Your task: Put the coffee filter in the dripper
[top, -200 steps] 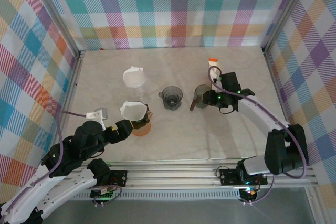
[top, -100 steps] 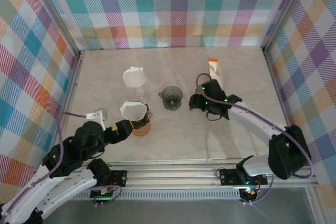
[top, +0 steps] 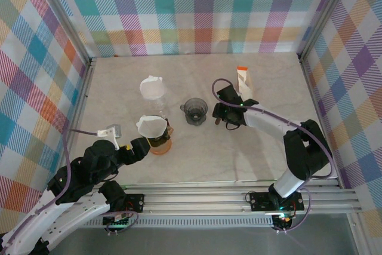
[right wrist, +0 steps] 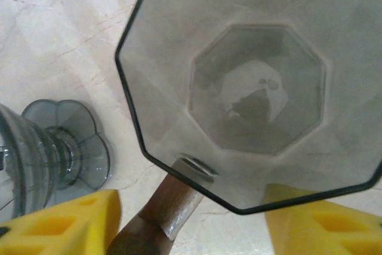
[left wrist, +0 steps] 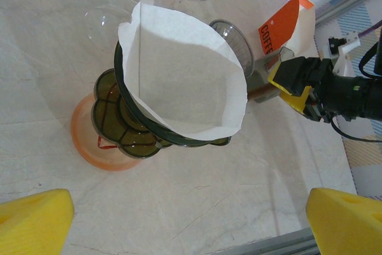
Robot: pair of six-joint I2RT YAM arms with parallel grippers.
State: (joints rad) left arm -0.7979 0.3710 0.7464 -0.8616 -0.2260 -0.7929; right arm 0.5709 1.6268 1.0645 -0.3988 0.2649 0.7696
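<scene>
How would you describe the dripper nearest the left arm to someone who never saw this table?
On the marble table, look at the near left side. The dark dripper holds a white paper filter; alone among its neighbours, it sits on an orange base.

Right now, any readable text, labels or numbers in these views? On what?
"COFFE": dark capitals on the orange end of the orange-and-white paper packet, seen in the left wrist view. The rest of the word is hidden.
The same packet in the top view: any print is too small to read.
Nothing else in these views is legible.
</scene>
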